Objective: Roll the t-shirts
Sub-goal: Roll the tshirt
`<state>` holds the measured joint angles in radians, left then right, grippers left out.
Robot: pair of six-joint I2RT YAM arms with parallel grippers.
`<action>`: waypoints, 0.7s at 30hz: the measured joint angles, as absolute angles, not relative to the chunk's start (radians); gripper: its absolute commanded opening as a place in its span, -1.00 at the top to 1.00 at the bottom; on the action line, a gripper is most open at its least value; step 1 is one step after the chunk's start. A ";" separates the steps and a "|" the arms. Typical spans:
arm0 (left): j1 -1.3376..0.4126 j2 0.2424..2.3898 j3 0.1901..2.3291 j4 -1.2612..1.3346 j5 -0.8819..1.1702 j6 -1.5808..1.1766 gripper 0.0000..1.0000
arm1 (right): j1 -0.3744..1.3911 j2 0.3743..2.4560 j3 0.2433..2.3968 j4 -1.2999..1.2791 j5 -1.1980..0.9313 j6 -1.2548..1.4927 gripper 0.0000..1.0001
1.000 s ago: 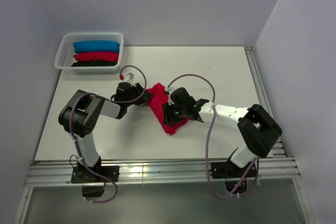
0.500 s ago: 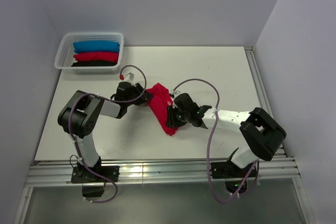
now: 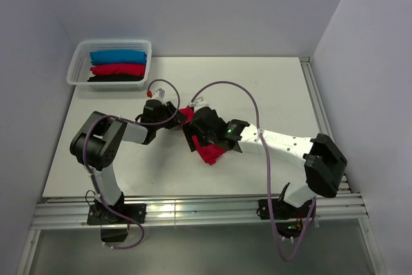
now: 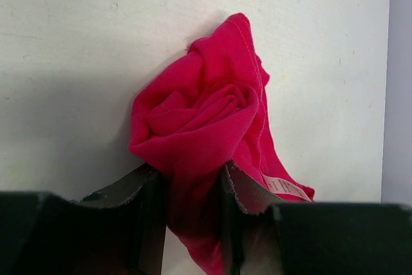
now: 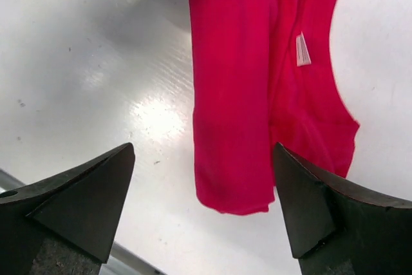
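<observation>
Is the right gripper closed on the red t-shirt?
No, the right gripper hangs wide open above the red t-shirt, gripping nothing.

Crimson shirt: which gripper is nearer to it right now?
Left. The left gripper is shut on the bunched end of the crimson shirt; the right gripper hangs open above its flat part, gripping nothing.

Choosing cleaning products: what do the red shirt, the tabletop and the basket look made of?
Red shirt: soft matte knit cloth, judging by its folds and stitched hem. Tabletop: smooth white, semi-gloss, likely laminate or painted board; it shows glare. Basket: white openwork, probably plastic.
</observation>
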<state>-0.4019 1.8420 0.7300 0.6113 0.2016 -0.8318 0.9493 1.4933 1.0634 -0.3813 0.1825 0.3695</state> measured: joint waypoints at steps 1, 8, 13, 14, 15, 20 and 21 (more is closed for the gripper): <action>-0.402 1.842 0.730 0.611 0.202 -0.831 0.85 | 0.969 1.506 1.079 -0.381 0.216 0.356 -0.87; -0.402 1.842 0.744 0.585 0.204 -0.826 0.85 | 1.055 1.671 1.126 -0.369 0.386 0.265 -0.85; -0.402 1.842 0.754 0.568 0.205 -0.824 0.86 | 1.097 1.779 1.147 -0.358 0.496 0.209 -0.82; -0.402 1.842 0.755 0.566 0.205 -0.824 0.86 | 1.104 1.794 1.153 -0.355 0.514 0.200 -0.81; -0.402 1.842 0.756 0.563 0.206 -0.824 0.85 | 1.113 1.810 1.162 -0.351 0.539 0.189 -0.80; -0.402 1.842 0.758 0.560 0.211 -0.824 0.86 | 1.142 1.878 1.216 -0.329 0.619 0.141 -0.73; -0.402 1.842 0.758 0.560 0.212 -0.824 0.87 | 1.147 1.893 1.232 -0.327 0.632 0.134 -0.70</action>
